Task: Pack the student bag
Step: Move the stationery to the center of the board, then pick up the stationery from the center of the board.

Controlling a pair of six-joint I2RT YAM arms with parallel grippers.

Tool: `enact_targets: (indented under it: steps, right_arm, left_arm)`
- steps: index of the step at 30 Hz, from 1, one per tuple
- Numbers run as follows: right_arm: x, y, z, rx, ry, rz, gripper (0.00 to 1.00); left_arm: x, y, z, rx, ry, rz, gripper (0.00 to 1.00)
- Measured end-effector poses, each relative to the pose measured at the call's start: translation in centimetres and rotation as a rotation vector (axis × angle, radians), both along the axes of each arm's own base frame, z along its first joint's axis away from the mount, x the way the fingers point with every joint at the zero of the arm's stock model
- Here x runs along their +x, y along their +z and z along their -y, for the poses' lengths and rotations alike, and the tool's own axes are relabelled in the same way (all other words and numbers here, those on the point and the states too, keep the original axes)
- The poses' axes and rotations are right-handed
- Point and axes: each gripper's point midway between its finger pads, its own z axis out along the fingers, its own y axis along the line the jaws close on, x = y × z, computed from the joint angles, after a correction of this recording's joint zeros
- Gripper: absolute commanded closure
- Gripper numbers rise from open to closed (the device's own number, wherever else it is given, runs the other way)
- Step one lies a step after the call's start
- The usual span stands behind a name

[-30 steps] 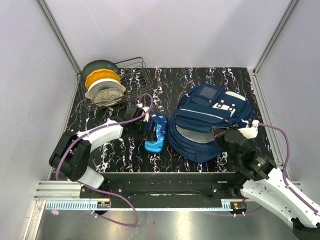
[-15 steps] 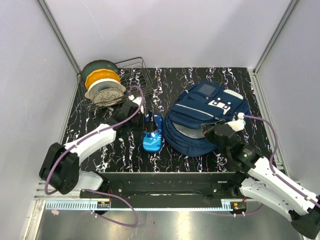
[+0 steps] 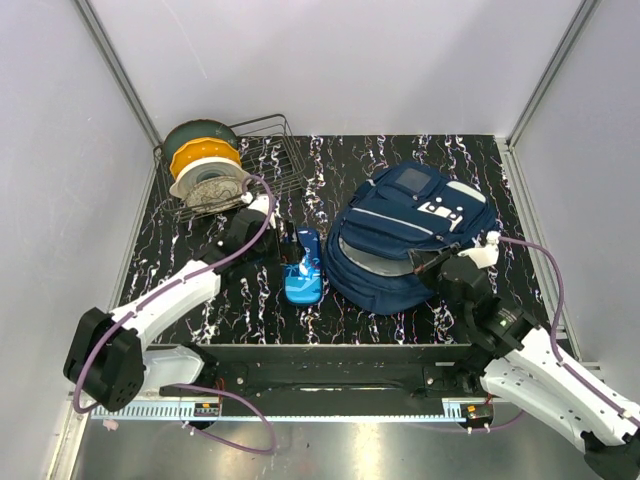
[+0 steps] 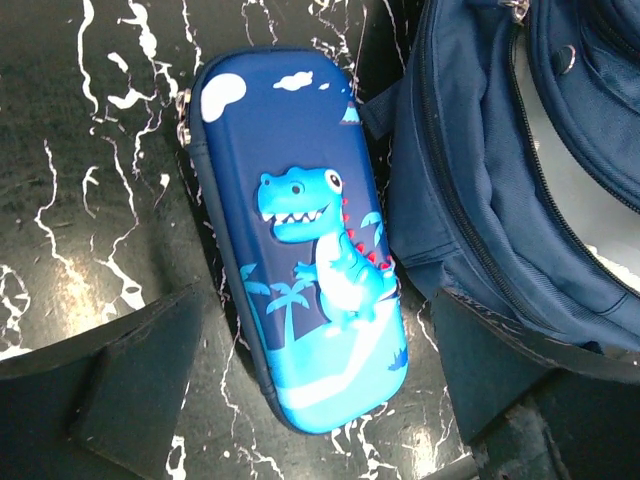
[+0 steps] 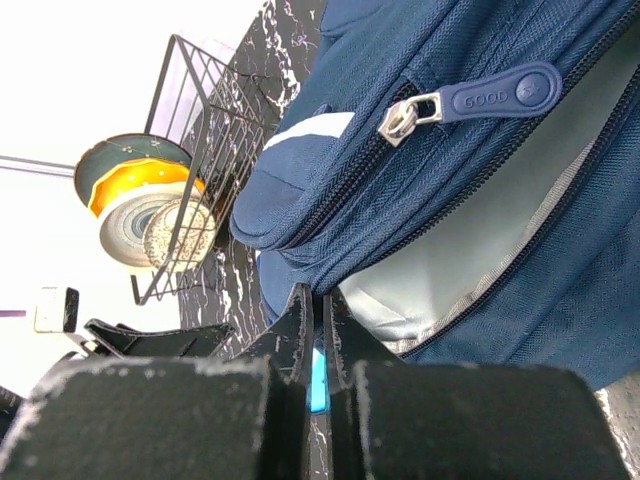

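**Clamped on large navy blue fabric backpack**

Pinching its open mouth's rim with right claw, bulk just ahead of fingertips. Spread wide with left claw over glossy blue dinosaur pencil case, backpack just beside, rightward.

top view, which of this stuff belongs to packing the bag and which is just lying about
For the job:
student bag, mouth open
dinosaur pencil case beside it
left claw, open over the case
right claw, shut on the bag's open edge

Lying about:
wire rack
stacked dishes in it
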Motion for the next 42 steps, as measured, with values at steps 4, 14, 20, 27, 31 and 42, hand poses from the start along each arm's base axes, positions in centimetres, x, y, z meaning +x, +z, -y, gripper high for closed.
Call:
enact_targets:
  steps: [4,14,20,27,31,42]
  right_arm:
    - [-0.4,-0.1,0.5,0.0,-0.008,-0.004,0.97]
    - [-1.6,-1.1,2.2,-0.004,-0.051,-0.049,0.97]
    - [-2.3,-1.4,3.7,-0.013,-0.094,-0.056,0.97]
    - [-2.7,-2.3,4.3,-0.032,-0.114,-0.094,0.97]
    - [-2.8,-2.7,4.3,-0.042,-0.118,-0.109,0.97]
    - [-2.1,-3.4,3.3,-0.091,-0.105,-0.165,0.99]
  left_arm:
    - [-0.3,1.3,-0.6,0.002,0.017,0.046,0.01]
    - [-0.4,7.0,-1.0,-0.079,-0.01,0.232,0.01]
    - [-0.6,4.5,-1.1,-0.018,-0.048,0.172,0.01]
    - [-0.7,1.6,-2.0,0.05,-0.047,0.089,0.01]
    - [-0.5,0.0,-2.3,0.06,-0.037,0.051,0.01]
    - [-3.0,-8.3,-0.4,-0.013,-0.087,-0.207,0.01]
